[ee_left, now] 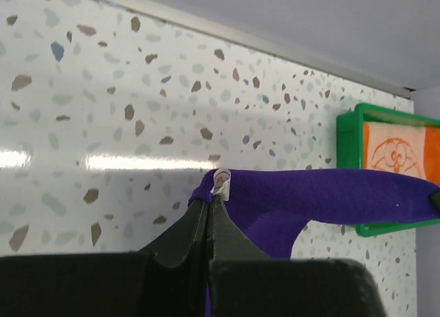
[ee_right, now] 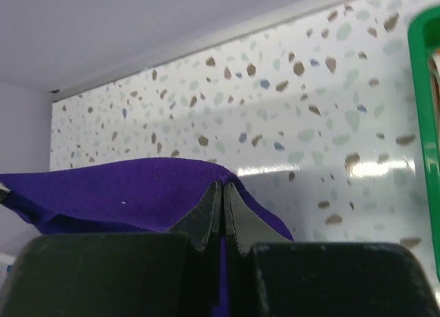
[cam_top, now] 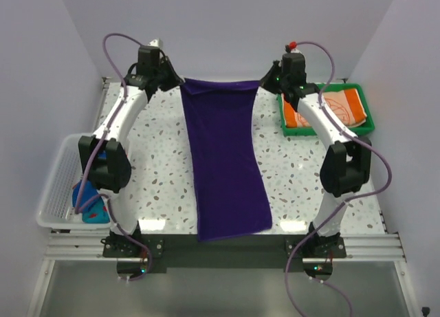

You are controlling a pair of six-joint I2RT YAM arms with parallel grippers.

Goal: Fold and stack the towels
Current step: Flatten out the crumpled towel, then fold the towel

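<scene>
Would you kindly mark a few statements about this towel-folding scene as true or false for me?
1. The left tool and the right tool are each shut on a far corner of the purple towel. True.
2. The green tray is empty. False: an orange-and-white towel lies in it.
3. The purple towel is already folded in half. False: it is spread at full length, reaching the table's near edge.
4. The white basket on the left holds a blue towel. True.
</scene>
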